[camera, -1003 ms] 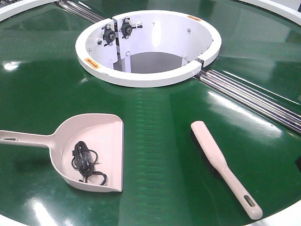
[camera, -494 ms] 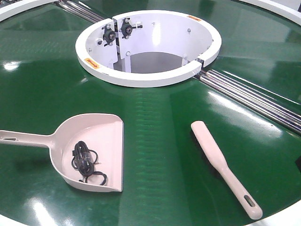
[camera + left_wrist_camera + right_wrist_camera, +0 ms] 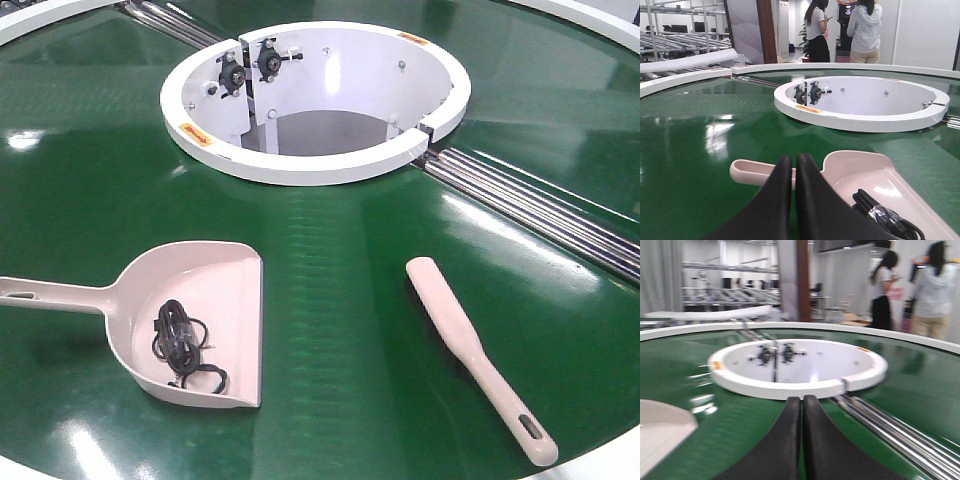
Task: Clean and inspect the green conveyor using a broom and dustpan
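Broom point(image 3: 475, 353) and dustpan point(image 3: 205, 320) are lying ungrasped; both grippers point(image 3: 792, 165) point(image 3: 802, 405) are being held closed, so reopening is being called for.

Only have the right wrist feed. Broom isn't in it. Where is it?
Observer: The broom lies flat on the green conveyor, to the right of the dustpan, with its handle end toward the near edge.
Operator: Anything in the dustpan?
Observer: Yes, a tangled black cable lies inside it.
Operator: Left end effector state?
Observer: The left end effector is shut on nothing, with the dustpan handle just beyond its tips.
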